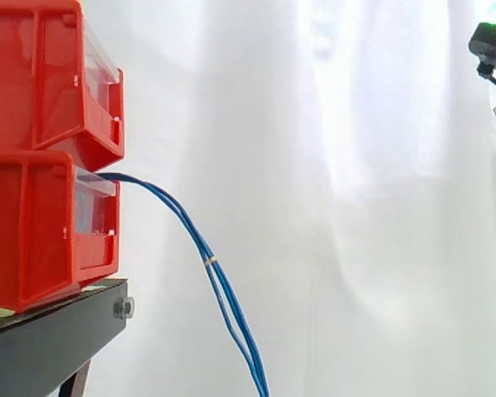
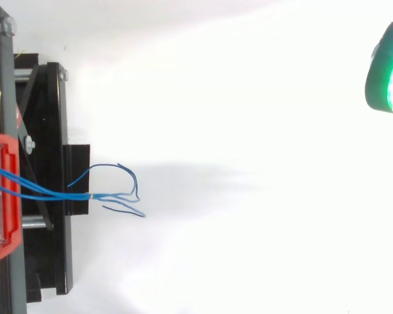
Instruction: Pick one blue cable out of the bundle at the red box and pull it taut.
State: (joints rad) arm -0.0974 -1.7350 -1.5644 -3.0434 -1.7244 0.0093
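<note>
A bundle of thin blue cables (image 1: 205,248) comes out of the lower red bin (image 1: 41,231) and hangs down to the right, past the bottom edge of the side view. A pale tie (image 1: 211,260) binds it partway down. From above, the cables (image 2: 85,194) run right from the red bin (image 2: 3,196), and their loose ends fan out past the stand. My hand (image 1: 489,43) is high at the far right, well away from the cables. It glows green at the right edge of the top view (image 2: 382,69).
A second red bin (image 1: 50,74) is stacked on the lower one. Both rest on a black stand (image 1: 58,331) at the left. A white curtain (image 1: 331,207) hangs behind, and wide open space lies between the cables and the hand.
</note>
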